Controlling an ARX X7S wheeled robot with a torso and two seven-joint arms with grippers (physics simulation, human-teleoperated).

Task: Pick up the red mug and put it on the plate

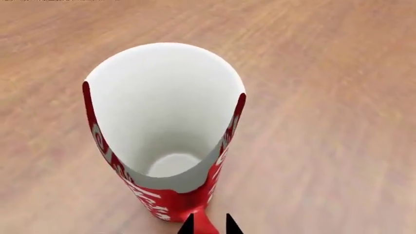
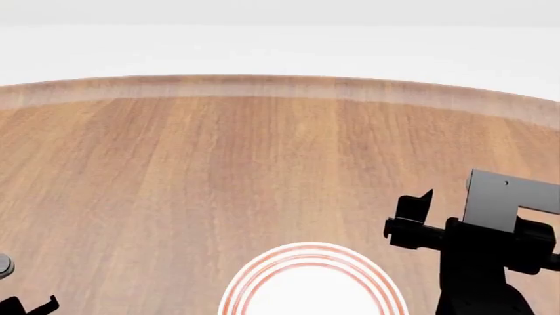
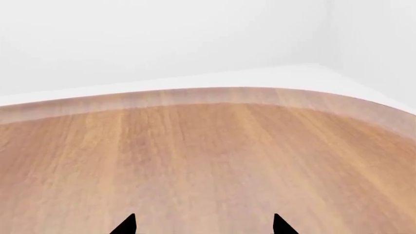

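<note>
Red mug (image 1: 162, 146) upright just ahead of the left fingers (image 1: 209, 225).
Handle between them, seemingly pinched; right fingers (image 3: 202, 225) spread, empty; plate (image 2: 240, 289) elsewhere on the bench (image 2: 262, 170).

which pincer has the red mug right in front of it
The left pincer: the red mug fills its camera view. The right pincer faces only bare table.

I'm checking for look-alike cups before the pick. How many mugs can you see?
1. The red mug stands upright on the wooden table, right in front of the left gripper. It shows only in the left wrist view; others may lie out of frame.
</note>
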